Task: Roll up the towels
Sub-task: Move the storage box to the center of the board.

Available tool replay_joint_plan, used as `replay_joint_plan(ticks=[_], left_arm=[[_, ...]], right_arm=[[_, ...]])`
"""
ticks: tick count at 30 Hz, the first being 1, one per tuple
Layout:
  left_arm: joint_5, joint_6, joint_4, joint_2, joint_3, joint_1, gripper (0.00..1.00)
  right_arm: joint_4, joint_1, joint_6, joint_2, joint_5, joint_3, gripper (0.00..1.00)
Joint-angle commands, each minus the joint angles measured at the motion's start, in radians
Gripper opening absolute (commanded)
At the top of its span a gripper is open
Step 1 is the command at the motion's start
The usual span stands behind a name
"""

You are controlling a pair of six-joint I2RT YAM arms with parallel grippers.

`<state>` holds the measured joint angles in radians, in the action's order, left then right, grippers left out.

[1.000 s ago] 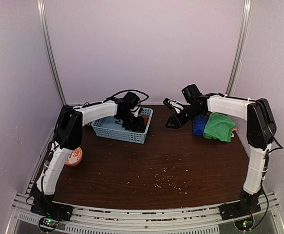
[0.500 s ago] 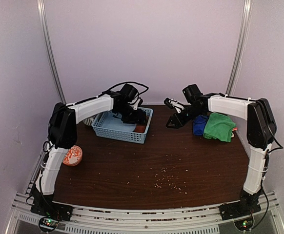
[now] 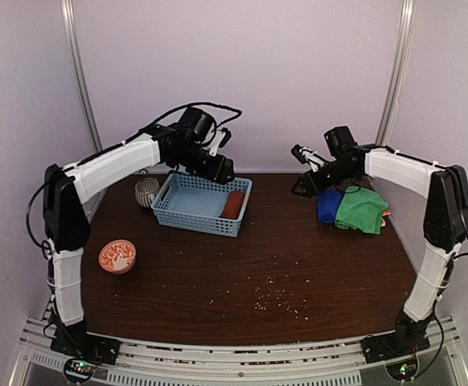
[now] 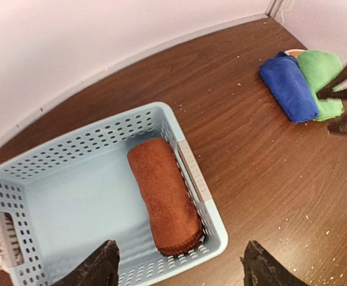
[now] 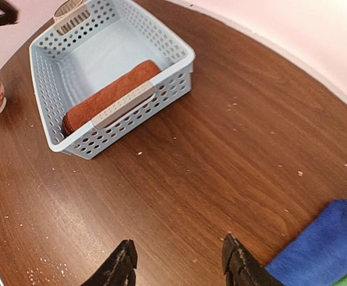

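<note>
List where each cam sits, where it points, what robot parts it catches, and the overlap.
Top external: above and behind the bases, facing the back wall; both arms.
Left wrist: over the basket, looking down on the rust-red towel; open left gripper tips at bottom.
Right wrist: looking down across the table toward the basket; open right gripper tips at bottom.
Shared: both wrists see basket, rust-red towel, blue towel.

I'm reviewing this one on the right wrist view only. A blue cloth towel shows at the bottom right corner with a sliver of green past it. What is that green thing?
Observer: A bright green cloth towel, lying on the table against the blue cloth towel, on the side away from the basket.
Operator: Is the left claw carrying anything?
Observer: No. The left claw is open and empty, above the rust-red rolled towel that lies inside the light blue plastic lattice basket.
</note>
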<state>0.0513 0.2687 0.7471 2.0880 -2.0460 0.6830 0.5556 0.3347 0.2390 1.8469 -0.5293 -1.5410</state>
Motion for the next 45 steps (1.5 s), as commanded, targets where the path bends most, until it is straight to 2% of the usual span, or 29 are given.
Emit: replay_joint_plan(ticks=[1, 4, 9, 11, 13, 15, 17, 22, 26, 30, 34, 36, 37, 38, 39, 41, 45], left_arm=[[-0.191, -0.192, -0.137, -0.212, 0.268, 0.159, 0.73], [-0.220, -0.194, -0.225, -0.330, 0.466, 0.200, 0.73], [-0.206, -0.147, -0.342, -0.419, 0.757, 0.202, 0.62], [-0.255, -0.120, -0.365, -0.415, 0.818, 0.197, 0.53], [-0.308, -0.104, -0.371, -0.378, 0.841, 0.175, 0.37], [-0.343, -0.079, -0.375, -0.327, 0.831, 0.143, 0.29], [-0.372, -0.066, -0.405, -0.274, 0.808, 0.120, 0.26], [-0.351, -0.066, -0.477, -0.141, 0.654, 0.072, 0.25], [-0.327, -0.092, -0.453, -0.019, 0.500, 0.059, 0.25], [-0.311, -0.100, -0.436, 0.026, 0.437, 0.060, 0.25], [-0.234, -0.087, -0.469, -0.051, 0.535, 0.062, 0.33], [-0.163, -0.087, -0.544, -0.139, 0.654, 0.066, 0.47], [-0.129, -0.090, -0.579, -0.190, 0.713, 0.070, 0.68], [-0.100, -0.090, -0.608, -0.237, 0.762, 0.077, 0.94], [-0.083, -0.087, -0.634, -0.286, 0.809, 0.082, 0.98], [-0.061, -0.076, -0.653, -0.362, 0.870, 0.092, 0.98], [-0.071, -0.085, -0.660, -0.450, 0.931, 0.116, 0.98]], right_arm=[[-0.007, -0.078, 0.017, -0.140, 0.053, 0.070, 0.51], [0.003, -0.146, 0.028, -0.195, 0.094, 0.133, 0.52], [0.031, -0.244, 0.068, -0.237, 0.227, 0.226, 0.53], [0.031, -0.284, 0.081, -0.239, 0.232, 0.262, 0.53], [0.027, -0.314, 0.084, -0.240, 0.209, 0.289, 0.53], [0.026, -0.328, 0.086, -0.236, 0.187, 0.303, 0.54], [0.019, -0.332, 0.090, -0.231, 0.192, 0.307, 0.54], [0.016, -0.335, 0.093, -0.221, 0.227, 0.298, 0.54], [0.033, -0.336, 0.101, -0.226, 0.226, 0.304, 0.54], [0.033, -0.343, 0.111, -0.250, 0.233, 0.330, 0.54], [0.044, -0.356, 0.119, -0.270, 0.266, 0.338, 0.56], [0.050, -0.365, 0.113, -0.271, 0.312, 0.329, 0.58], [0.061, -0.365, 0.118, -0.265, 0.334, 0.321, 0.60], [0.082, -0.366, 0.129, -0.254, 0.348, 0.306, 0.62], [0.117, -0.365, 0.139, -0.238, 0.355, 0.290, 0.63], [0.164, -0.365, 0.150, -0.213, 0.366, 0.269, 0.64], [0.152, -0.365, 0.150, -0.172, 0.376, 0.281, 0.64]])
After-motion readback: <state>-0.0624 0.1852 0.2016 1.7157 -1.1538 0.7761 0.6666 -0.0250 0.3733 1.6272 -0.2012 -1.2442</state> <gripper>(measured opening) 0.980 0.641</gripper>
